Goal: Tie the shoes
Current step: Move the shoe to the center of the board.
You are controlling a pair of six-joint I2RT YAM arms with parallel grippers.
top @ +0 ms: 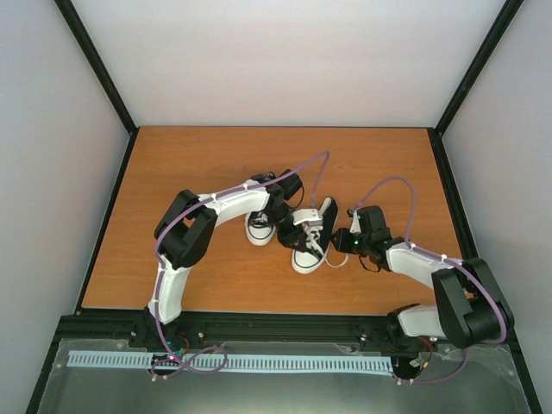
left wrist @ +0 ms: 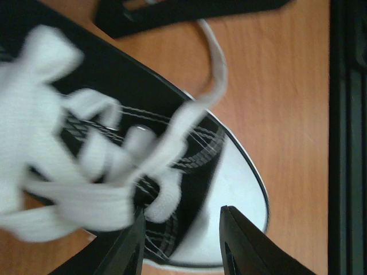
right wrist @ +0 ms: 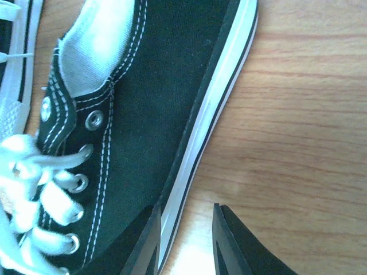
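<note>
The nearer sneaker (top: 309, 252) stands around the middle of the table (top: 172, 172), its toe cap (left wrist: 241, 183) toward the near edge. One white lace (left wrist: 215, 74) trails onto the wood just beside it.

The right gripper (right wrist: 185, 207) sits at this sneaker's right flank. I see its jaws narrowly parted and astride the white sole (right wrist: 212, 114). I cannot tell whether they press on it.

The left gripper (left wrist: 182, 211) hangs over the same sneaker's laced front. I read its jaws as partly open, with a lace loop lying against one finger (left wrist: 129, 249) and not pinched.

The farther sneaker (top: 259, 229) stands just beside the first, toward the table's left edge, toe likewise toward the near edge.
</note>
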